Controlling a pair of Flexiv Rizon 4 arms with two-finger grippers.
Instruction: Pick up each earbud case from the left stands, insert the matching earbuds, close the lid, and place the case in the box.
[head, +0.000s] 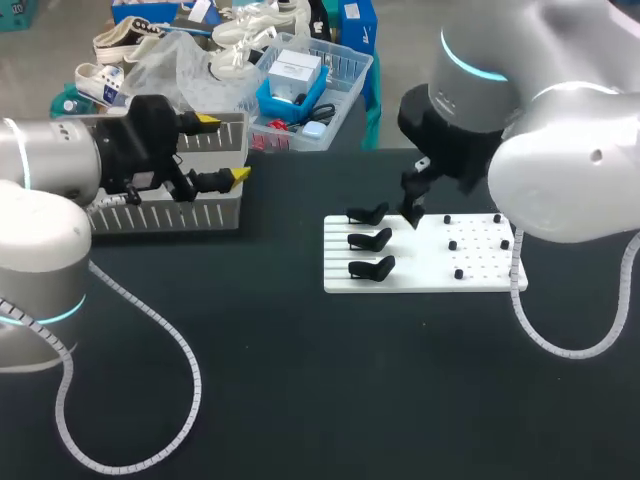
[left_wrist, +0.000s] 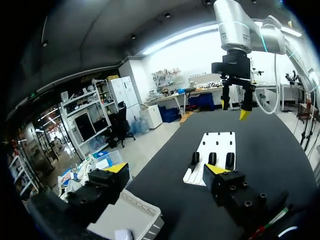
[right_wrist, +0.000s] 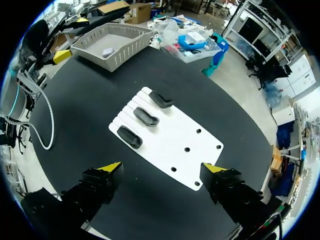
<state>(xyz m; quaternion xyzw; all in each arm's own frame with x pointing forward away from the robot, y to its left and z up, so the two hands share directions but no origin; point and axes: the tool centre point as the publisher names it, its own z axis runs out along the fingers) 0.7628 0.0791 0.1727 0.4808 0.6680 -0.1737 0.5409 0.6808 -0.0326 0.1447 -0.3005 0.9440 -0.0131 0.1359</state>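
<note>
Presently both arms hang above the dark table, neither carrying anything. Left gripper sits over the right end of the grey box, lying roughly level, its fingers spread wide with an empty gap between them; the box's slotted wall shows directly under it in the left wrist view. One small pale rounded item lies on the box floor, looks like an earbud case, though lid state cannot be made out. Right gripper hangs over the white board, just beside the rearmost stand, on the side toward the pegs, not touching either. Its fingers are likewise far apart and hold nothing, with the board straight below in the right wrist view. Three black stands sit in a column along the board's left edge, each a low curved cradle. Small black pegs dot the board's right half. Board and box are well apart, the board to the right and nearer the table's middle. A coiled white cable trails across the table from the left arm; a second one loops down past the board's right end from the right arm.
</note>
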